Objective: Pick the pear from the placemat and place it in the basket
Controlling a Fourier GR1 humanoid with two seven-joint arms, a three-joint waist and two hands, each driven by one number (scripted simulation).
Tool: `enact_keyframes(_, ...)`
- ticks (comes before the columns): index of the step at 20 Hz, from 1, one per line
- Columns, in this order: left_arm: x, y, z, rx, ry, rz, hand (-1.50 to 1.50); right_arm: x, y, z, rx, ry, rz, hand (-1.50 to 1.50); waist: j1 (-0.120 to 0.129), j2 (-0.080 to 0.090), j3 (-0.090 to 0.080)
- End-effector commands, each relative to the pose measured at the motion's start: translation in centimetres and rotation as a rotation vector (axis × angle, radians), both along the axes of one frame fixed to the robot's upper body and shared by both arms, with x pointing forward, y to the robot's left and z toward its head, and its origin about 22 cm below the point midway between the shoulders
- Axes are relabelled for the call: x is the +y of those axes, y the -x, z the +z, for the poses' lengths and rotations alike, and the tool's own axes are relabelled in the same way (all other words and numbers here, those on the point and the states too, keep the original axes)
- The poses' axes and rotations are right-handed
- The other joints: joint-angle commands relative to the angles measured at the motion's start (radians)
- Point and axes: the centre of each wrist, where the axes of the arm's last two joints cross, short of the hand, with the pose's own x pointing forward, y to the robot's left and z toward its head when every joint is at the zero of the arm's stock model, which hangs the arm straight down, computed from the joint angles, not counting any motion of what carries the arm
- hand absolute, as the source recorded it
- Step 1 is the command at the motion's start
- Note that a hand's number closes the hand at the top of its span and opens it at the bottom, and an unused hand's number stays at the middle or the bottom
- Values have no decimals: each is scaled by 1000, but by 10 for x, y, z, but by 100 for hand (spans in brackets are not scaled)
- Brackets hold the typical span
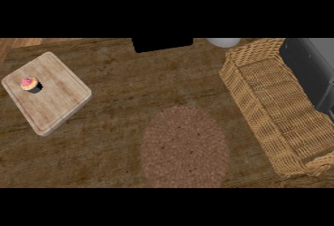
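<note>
Placemat [185, 148]: one, oval, braided brown weave, flat on dark wood-grain bench [124, 79], bare on top. Basket [274, 110]: one, long rectangular wicker, at right. Cutting board [47, 92]: one, pale wood, at left, bearing one cupcake [31, 84]. Pear: not visible. Hands: one partly in view, over the basket; fingers' state unknown.

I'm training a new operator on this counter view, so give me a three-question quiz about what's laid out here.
1. True or false: a pear lies on the round placemat.
2. What stands on the wooden board? A) a cupcake B) a cup C) an apple
3. On which side of the view is the wicker basket?

Key:
1. False; no pear shows on the placemat, and one hand is partly in view, over the basket.
2. A, the cupcake.
3. The right side, to the right of the placemat.
</note>
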Motion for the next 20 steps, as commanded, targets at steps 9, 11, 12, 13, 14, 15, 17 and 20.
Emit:
enact_keyframes(9, -23, -135, 31, -557, -13, -209, 0, -8, 2, -9, -138, -64, -61, -150, -32, -12, -8)
enact_keyframes(11, -22, -134, 34, -552, -22, -207, 0, -17, 1, 12, -205, -88, -97, -150, -37, -12, -7)
enact_keyframes(12, -22, -128, 28, -530, -12, -180, 0, -21, 2, 9, -234, -114, -115, -150, -57, -22, -7)
enact_keyframes(13, -18, -127, 32, -529, -26, -186, 0, -20, 1, 18, -281, -108, -104, -150, -54, -20, -5)
enact_keyframes(14, -20, -122, 28, -517, -21, -181, 0, -28, 2, 24, -306, -116, -124, -150, -70, -31, -6)
enact_keyframes(15, -16, -117, 27, -506, -19, -165, 0, -26, 1, 27, -334, -122, -117, -150, -72, -37, -8)
enact_keyframes(17, -18, -110, 24, -491, -20, -156, 0, -34, 2, 40, -399, -145, -140, -150, -84, -44, -6)
enact_keyframes(20, -14, -101, 24, -481, -19, -137, 0, -36, 3, 41, -433, -185, -150, -150, -105, -55, -5)
